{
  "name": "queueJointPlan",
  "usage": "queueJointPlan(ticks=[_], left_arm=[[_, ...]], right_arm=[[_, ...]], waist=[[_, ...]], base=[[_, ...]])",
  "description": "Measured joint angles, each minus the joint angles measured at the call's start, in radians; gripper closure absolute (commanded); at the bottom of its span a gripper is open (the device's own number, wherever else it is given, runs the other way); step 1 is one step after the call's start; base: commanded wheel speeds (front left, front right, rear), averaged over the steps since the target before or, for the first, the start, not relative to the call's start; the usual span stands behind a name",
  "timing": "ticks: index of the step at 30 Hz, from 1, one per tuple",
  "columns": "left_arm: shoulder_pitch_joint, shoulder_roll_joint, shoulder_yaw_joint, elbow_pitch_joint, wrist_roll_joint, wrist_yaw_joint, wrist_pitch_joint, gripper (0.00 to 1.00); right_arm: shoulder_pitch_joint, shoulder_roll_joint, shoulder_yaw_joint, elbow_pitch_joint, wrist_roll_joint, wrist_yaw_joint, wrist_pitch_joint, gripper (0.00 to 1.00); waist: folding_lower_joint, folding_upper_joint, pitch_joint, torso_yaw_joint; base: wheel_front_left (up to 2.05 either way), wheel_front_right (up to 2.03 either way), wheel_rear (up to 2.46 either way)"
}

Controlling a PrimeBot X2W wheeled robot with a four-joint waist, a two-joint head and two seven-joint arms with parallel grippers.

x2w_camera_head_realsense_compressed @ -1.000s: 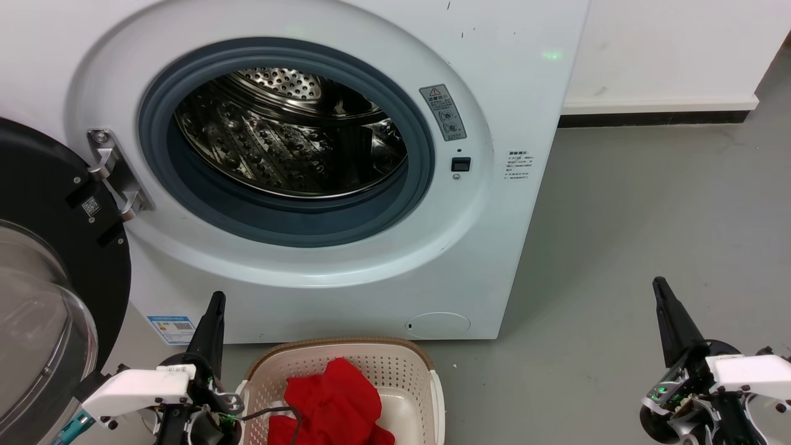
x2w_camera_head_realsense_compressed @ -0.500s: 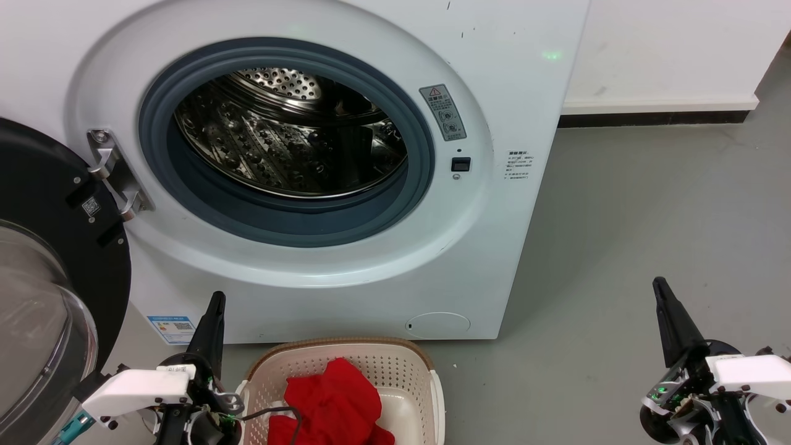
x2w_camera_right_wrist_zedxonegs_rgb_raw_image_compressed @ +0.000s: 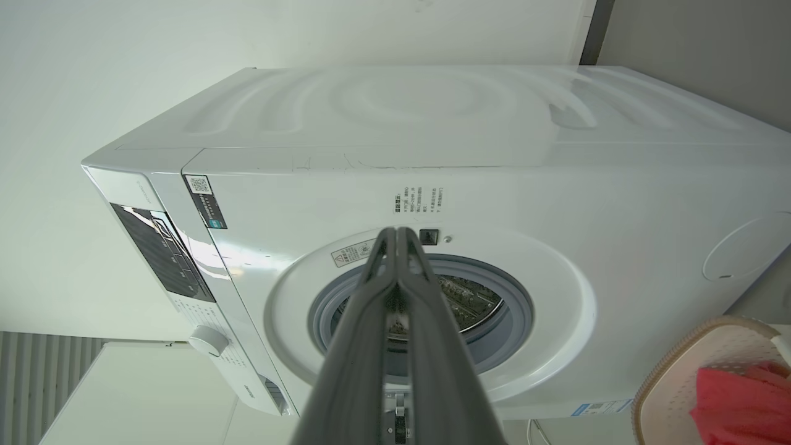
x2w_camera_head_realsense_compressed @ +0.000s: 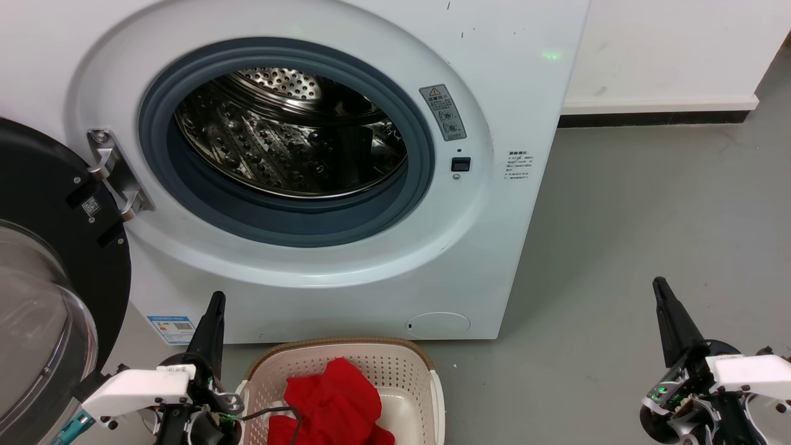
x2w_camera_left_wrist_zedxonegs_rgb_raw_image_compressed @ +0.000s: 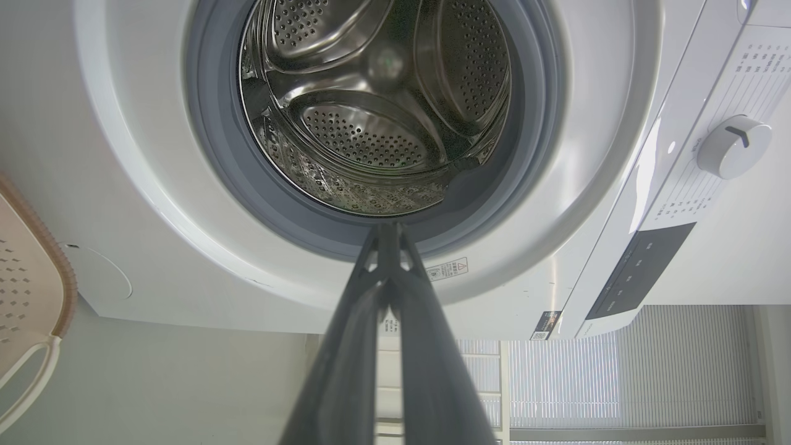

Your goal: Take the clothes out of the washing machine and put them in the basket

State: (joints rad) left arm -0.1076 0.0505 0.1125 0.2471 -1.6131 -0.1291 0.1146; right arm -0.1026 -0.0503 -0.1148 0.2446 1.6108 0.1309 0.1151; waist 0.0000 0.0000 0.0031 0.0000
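The white washing machine [x2w_camera_head_realsense_compressed: 346,272] stands with its black-framed glass door [x2w_camera_head_realsense_compressed: 43,284] swung open to the left; its steel drum [x2w_camera_head_realsense_compressed: 290,133] holds no fabric. The red clothes [x2w_camera_head_realsense_compressed: 337,402] lie bunched in the cream basket [x2w_camera_head_realsense_compressed: 401,364] on the floor in front of the machine, also visible as red clothes [x2w_camera_right_wrist_zedxonegs_rgb_raw_image_compressed: 741,405] in the basket [x2w_camera_right_wrist_zedxonegs_rgb_raw_image_compressed: 680,377]. My left gripper [x2w_camera_head_realsense_compressed: 216,298] is shut and empty just left of the basket. My right gripper [x2w_camera_head_realsense_compressed: 658,283] is shut and empty over the floor to the machine's right. Both wrist views show fingers pressed together [x2w_camera_left_wrist_zedxonegs_rgb_raw_image_compressed: 388,230] [x2w_camera_right_wrist_zedxonegs_rgb_raw_image_compressed: 395,232].
Grey floor [x2w_camera_head_realsense_compressed: 649,210] spreads to the machine's right, up to a white wall with a dark skirting [x2w_camera_head_realsense_compressed: 655,117]. The open door takes up the room at lower left. A control knob [x2w_camera_left_wrist_zedxonegs_rgb_raw_image_compressed: 734,146] sits on the machine's panel.
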Motion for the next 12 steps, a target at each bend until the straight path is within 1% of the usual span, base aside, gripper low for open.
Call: queueJointPlan(ticks=[12], left_arm=[[0.000,0.000,0.000,0.000,0.000,0.000,0.000,1.00]], right_arm=[[0.000,0.000,0.000,0.000,0.000,0.000,0.000,1.00]], waist=[[0.0000,0.0000,0.000,0.000]], base=[[0.00,0.00,0.00]])
